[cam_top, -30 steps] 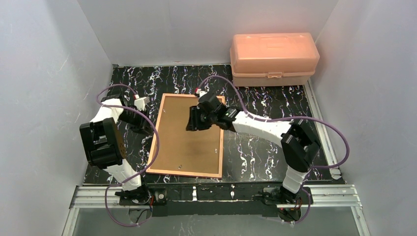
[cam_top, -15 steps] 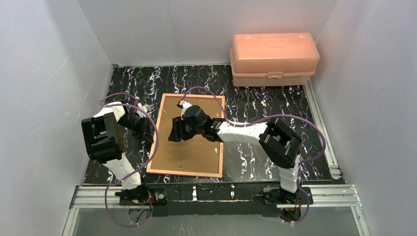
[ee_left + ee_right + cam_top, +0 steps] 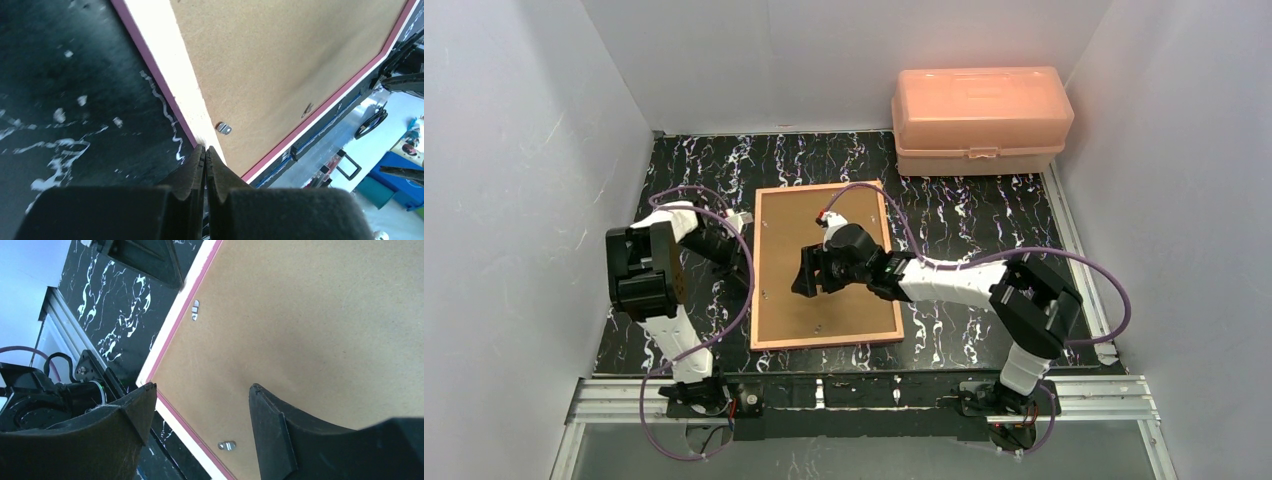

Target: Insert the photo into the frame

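The left gripper [image 3: 205, 148] has its jaws pressed fully together, with nothing between them. Their tips meet the pale left rim of the frame [image 3: 824, 344], just beside a small metal clip [image 3: 224, 128]. From above, that contact is too small and dark for us to make out.

The frame lies flat in the middle of the bench [image 3: 964, 215], back upward, and the brown backing board [image 3: 789, 230] fills it. Its front and pane face down, hidden from us, and we cannot tell whether the photo lies under the board. Its long axis runs from the near edge toward the back wall, nearly parallel to the bench's sides.

Over the board's centre the right gripper [image 3: 200, 400] hangs with its jaws wide apart and empty. They do not touch the board. The peach box [image 3: 980, 110] stands in the far right corner, well apart from the frame.
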Controlling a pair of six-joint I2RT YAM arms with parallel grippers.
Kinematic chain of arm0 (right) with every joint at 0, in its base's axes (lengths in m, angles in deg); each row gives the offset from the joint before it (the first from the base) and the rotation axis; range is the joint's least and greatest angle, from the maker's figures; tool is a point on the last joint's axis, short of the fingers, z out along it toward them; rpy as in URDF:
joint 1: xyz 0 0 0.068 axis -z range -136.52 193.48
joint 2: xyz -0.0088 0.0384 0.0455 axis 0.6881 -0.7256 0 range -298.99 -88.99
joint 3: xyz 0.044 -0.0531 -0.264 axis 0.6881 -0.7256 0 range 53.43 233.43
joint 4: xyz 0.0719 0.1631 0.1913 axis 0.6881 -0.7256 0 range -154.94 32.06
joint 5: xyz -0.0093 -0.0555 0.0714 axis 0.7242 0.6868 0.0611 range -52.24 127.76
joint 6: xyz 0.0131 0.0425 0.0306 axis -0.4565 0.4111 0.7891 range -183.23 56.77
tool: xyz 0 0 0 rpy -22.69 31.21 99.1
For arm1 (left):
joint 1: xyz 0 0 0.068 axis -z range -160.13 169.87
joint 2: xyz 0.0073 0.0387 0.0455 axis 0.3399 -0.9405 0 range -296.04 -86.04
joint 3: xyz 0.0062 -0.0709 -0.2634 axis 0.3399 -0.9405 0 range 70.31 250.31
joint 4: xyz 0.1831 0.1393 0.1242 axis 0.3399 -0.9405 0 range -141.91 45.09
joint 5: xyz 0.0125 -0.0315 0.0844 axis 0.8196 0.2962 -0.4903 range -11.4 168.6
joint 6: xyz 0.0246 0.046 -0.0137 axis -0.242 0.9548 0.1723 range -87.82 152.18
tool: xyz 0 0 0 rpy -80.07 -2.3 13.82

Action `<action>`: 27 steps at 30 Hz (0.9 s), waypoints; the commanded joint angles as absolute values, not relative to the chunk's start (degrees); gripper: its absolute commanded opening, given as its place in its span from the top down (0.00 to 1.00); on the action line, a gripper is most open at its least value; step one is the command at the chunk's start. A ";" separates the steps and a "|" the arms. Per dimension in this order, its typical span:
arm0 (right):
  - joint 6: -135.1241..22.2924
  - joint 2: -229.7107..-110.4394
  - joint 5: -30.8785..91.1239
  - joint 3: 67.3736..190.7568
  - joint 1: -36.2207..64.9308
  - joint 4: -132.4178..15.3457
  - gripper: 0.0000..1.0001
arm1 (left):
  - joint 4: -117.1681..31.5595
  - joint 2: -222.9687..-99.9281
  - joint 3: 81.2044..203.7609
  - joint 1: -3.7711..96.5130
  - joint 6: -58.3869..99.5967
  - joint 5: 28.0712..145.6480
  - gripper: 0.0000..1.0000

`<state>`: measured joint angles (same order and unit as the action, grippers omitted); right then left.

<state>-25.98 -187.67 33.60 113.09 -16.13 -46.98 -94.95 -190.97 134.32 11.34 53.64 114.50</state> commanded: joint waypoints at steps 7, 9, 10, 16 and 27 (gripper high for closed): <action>-28.07 -189.70 29.78 115.44 -15.77 -40.37 0.24 | -92.24 -192.04 136.90 13.94 51.11 114.11 0.97; -28.64 -191.47 28.76 116.69 -15.85 -39.06 0.24 | -92.60 -190.78 136.73 13.90 50.95 114.31 0.95; -28.80 -192.41 28.08 117.35 -15.84 -38.55 0.24 | -92.63 -190.31 136.68 13.89 50.79 114.41 0.94; -29.19 -198.03 23.42 121.57 -16.16 -36.07 0.25 | -91.87 -190.88 137.10 13.83 49.89 113.33 0.94; -29.63 -207.24 19.53 128.60 -16.19 -35.37 0.26 | -92.21 -192.94 138.19 12.53 48.01 115.09 0.95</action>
